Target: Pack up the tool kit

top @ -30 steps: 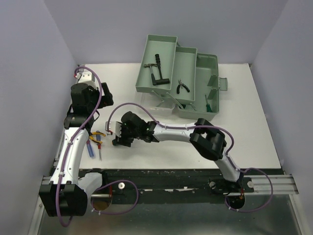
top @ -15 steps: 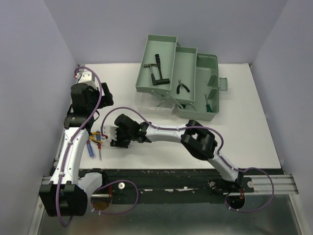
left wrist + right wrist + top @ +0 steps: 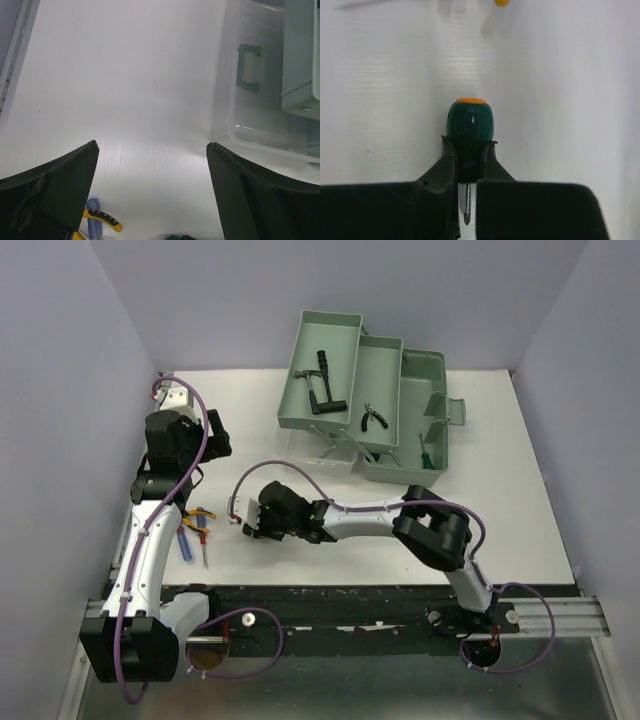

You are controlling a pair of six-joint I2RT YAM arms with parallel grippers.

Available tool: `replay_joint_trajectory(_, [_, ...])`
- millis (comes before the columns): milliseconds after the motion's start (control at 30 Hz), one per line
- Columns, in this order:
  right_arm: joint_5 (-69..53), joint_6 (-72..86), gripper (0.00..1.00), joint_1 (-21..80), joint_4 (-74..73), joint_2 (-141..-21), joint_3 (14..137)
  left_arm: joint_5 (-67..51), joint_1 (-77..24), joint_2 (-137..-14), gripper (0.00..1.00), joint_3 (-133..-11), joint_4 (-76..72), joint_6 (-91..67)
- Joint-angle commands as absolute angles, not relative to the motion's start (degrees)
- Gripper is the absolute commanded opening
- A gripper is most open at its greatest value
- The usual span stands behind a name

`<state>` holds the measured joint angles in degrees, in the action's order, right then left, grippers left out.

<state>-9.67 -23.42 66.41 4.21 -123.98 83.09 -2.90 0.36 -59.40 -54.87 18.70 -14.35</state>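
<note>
Here the stubby green screwdriver (image 3: 468, 124) sits pinched between the closed fingers of the right gripper (image 3: 468, 162), well in front and left of the open toolbox (image 3: 428, 378). Farther left of the toolbox, the left gripper (image 3: 151, 146) gapes wide and holds nothing, near the yellow-handled pliers (image 3: 203, 513).

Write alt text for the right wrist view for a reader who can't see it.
The right gripper is clamped on a stubby green screwdriver with an orange end cap, its tip pointing toward the camera. Behind it lies the white table, with a blurred yellow object at the top edge.
</note>
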Motion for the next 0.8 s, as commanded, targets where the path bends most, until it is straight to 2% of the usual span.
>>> replay_joint_trajectory(0, [-0.3, -16.3, 0.01, 66.4, 20.3, -110.8, 74.5, -0.7, 0.2, -57.9, 0.99, -55.4, 19.2, -13.6])
replay_joint_trajectory(300, [17.8, -21.1, 0.01, 62.7, 28.5, -86.1, 65.1, -1.2, 0.2, -57.5, 0.99, -55.1, 19.0, -13.5])
replay_joint_trajectory(500, [27.2, -11.5, 0.01, 47.7, 14.2, -75.4, 65.4, -1.4, 0.2, -57.2, 0.99, -55.2, 18.9, -13.5])
replay_joint_trajectory(667, [22.1, -0.2, 0.01, 30.4, -3.0, -73.7, 65.4, -1.8, 0.2, -57.5, 0.99, -55.0, 18.7, -13.7])
replay_joint_trajectory(767, [16.4, 3.0, 0.01, 23.6, -5.2, -75.6, 63.0, -1.8, 0.2, -57.7, 0.99, -55.0, 18.6, -13.7])
